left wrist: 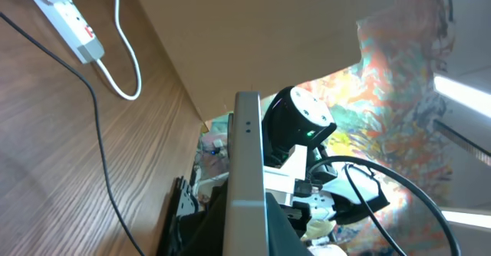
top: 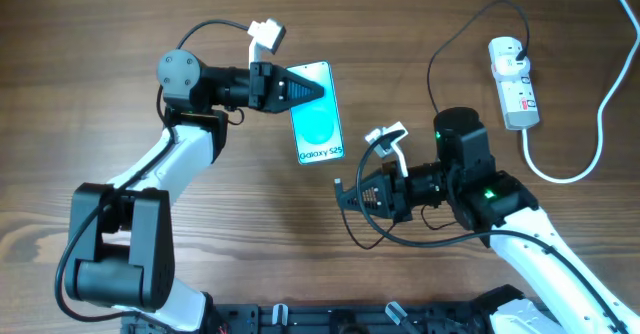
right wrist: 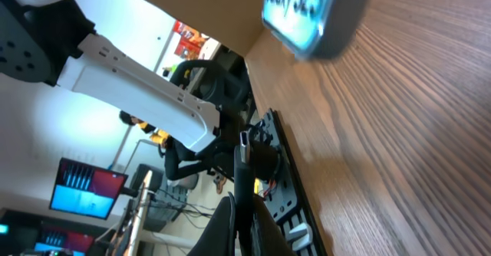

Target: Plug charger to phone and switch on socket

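Note:
The phone [top: 322,134], with a cyan screen and a "Galaxy S25" strip, is held face up above the table's middle. My left gripper [top: 316,89] is shut on its upper end. The left wrist view shows the phone's grey edge [left wrist: 247,164] clamped between the dark fingers. My right gripper [top: 343,194] is below and right of the phone, shut on the charger's black plug tip [right wrist: 244,160]. The plug stays apart from the phone's lower end [right wrist: 314,14]. The charger's thin black cable [top: 440,49] runs back to the white socket [top: 514,82] at the far right, which also shows as the socket [left wrist: 67,14].
A thick white cord [top: 600,124] loops from the socket towards the right edge. The black cable [top: 375,236] also loops under my right arm. A black base rail [top: 330,319] runs along the front edge. The right arm's wrist [left wrist: 299,126] stands to the right of the phone.

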Motion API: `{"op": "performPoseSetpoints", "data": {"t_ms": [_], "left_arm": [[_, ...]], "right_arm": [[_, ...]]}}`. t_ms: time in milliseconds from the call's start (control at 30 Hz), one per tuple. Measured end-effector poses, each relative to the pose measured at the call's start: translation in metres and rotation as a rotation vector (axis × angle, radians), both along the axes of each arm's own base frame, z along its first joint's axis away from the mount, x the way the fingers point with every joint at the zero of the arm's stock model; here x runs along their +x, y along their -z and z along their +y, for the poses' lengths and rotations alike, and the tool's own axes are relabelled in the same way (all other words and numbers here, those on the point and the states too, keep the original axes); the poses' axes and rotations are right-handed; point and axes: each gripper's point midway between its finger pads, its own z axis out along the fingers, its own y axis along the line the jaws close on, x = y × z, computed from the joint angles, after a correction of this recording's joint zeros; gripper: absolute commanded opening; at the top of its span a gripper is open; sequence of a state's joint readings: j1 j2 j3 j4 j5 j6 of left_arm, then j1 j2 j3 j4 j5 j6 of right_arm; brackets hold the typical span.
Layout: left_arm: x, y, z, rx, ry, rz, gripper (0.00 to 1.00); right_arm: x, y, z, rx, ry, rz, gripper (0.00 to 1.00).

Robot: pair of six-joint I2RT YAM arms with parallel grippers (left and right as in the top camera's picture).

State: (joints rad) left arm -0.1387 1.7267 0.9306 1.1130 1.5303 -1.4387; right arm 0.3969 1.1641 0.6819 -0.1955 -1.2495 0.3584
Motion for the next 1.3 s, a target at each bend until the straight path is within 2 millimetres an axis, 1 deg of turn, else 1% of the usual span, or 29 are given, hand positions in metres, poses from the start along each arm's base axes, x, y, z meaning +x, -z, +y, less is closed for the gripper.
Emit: {"op": "performPoseSetpoints", "data": {"t_ms": [267,733,833,1033,1300], "left_arm": [[-0.007,0.0,-0.009,0.002,0.034,-0.003,0.04],[-0.008,0.0,-0.009,0.003,0.038,-0.003,0.04],[-0.008,0.0,-0.009,0.003,0.038,-0.003,0.04],[-0.008,0.0,-0.009,0.003,0.038,-0.003,0.04],[-0.008,0.0,-0.009,0.003,0.039,-0.003,0.04]], "right_arm": [[0.006,-0.007,0.002,0.016,0.017,0.019,0.04],[0.017,0.0,0.002,-0.031,0.095,0.072,0.04],[0.016,0.001,0.004,-0.035,0.095,0.081,0.04],[0.007,0.002,0.011,-0.042,0.066,0.089,0.04],[0.013,-0.002,0.012,-0.032,0.086,0.069,0.04]]}}
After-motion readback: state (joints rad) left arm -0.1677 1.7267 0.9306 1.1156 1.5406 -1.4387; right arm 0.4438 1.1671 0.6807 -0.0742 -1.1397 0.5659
